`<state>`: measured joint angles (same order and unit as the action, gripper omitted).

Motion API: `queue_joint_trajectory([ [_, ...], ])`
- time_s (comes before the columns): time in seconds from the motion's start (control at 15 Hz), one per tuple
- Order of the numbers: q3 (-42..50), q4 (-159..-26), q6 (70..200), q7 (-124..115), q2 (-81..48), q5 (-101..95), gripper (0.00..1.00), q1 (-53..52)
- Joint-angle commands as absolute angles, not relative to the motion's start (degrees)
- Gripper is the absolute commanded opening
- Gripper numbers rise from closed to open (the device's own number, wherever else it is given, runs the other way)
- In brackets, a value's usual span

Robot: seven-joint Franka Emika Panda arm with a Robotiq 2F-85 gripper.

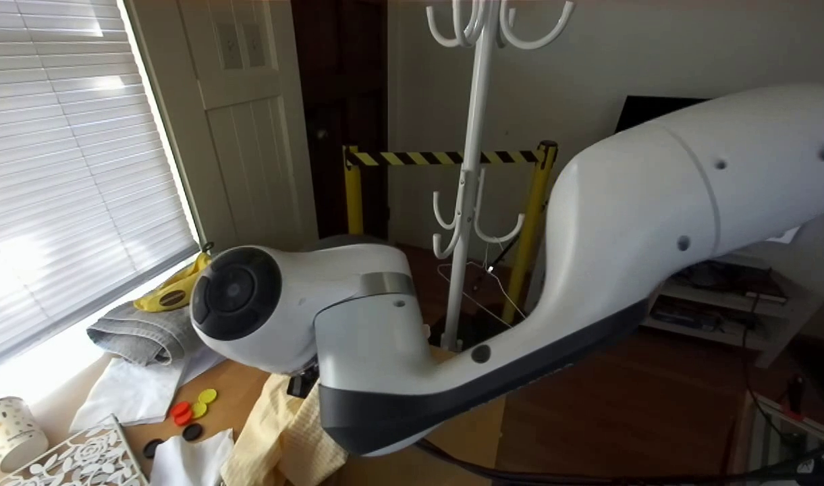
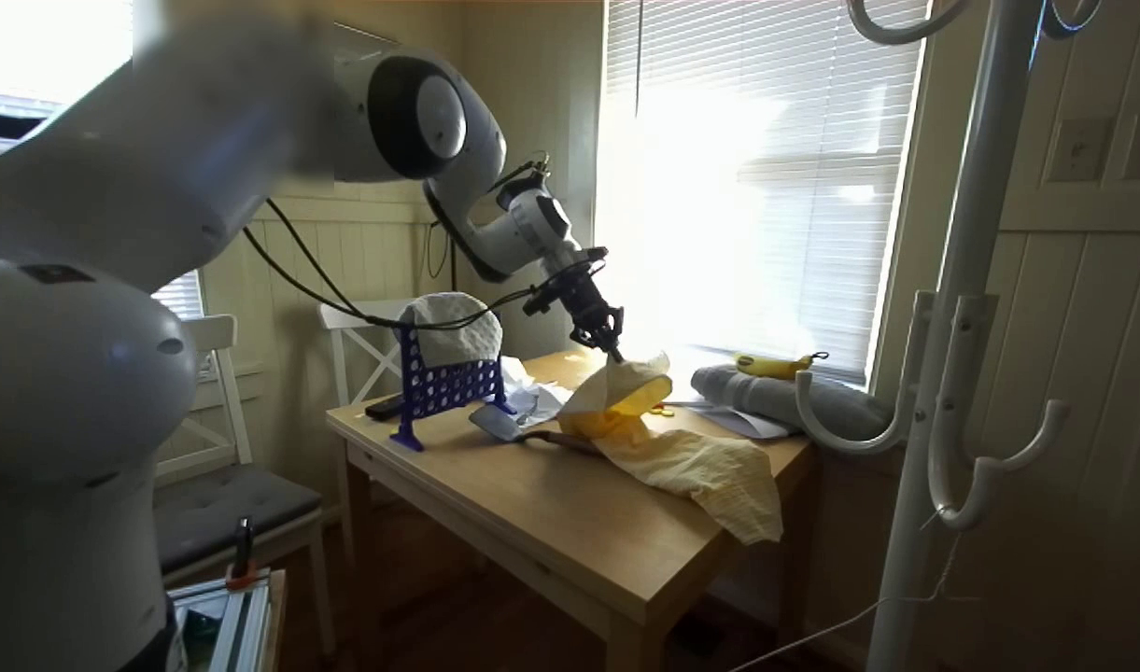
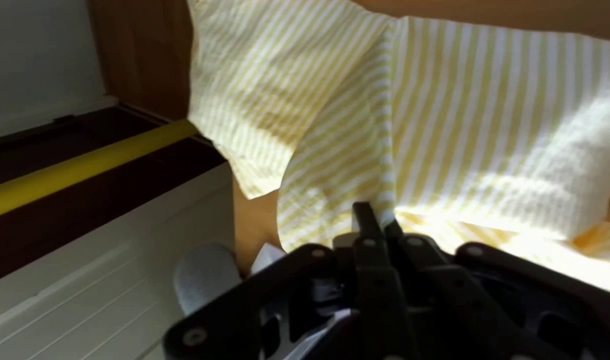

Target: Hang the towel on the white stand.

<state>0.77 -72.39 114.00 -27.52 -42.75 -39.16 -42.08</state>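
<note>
The towel is yellow and white striped. In an exterior view the towel (image 2: 691, 467) is pinched up at one part, while the rest lies over the table and drapes at its edge. My gripper (image 2: 616, 355) is shut on the raised part, well above the table. In the wrist view the towel (image 3: 449, 110) fills the middle, with a fold between the fingertips (image 3: 379, 220). In an exterior view the arm hides most of the gripper (image 1: 302, 383) and part of the towel (image 1: 270, 432). The white stand (image 1: 476, 115), with curved hooks, also shows upright beside the table (image 2: 957, 308), apart from the towel.
On the table (image 2: 570, 504) stand a blue rack (image 2: 448, 383) with a pale cloth over it and a spatula-like tool (image 2: 497, 423). A rolled grey cloth (image 2: 794, 401) with a yellow banana-shaped item (image 2: 770, 366) lies by the window. A cup (image 1: 10, 432) and colored discs (image 1: 199, 408) lie nearby.
</note>
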Motion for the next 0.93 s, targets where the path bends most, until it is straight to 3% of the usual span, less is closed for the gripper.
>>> queue_joint_trajectory([
  [0.0,4.34,-85.28,113.19,-39.49,-29.90,-46.66,0.01,-47.48],
  [0.2,5.75,-92.58,114.41,-45.20,-22.19,-53.76,0.01,-50.33],
  [0.27,1.05,-83.11,111.19,-41.91,-29.16,-50.44,0.03,-46.11],
  [0.53,0.52,-89.15,111.41,-43.64,-23.66,-53.07,0.03,-46.27],
  [0.87,-0.12,-87.68,104.26,-53.97,-18.20,-60.24,0.01,-45.75],
])
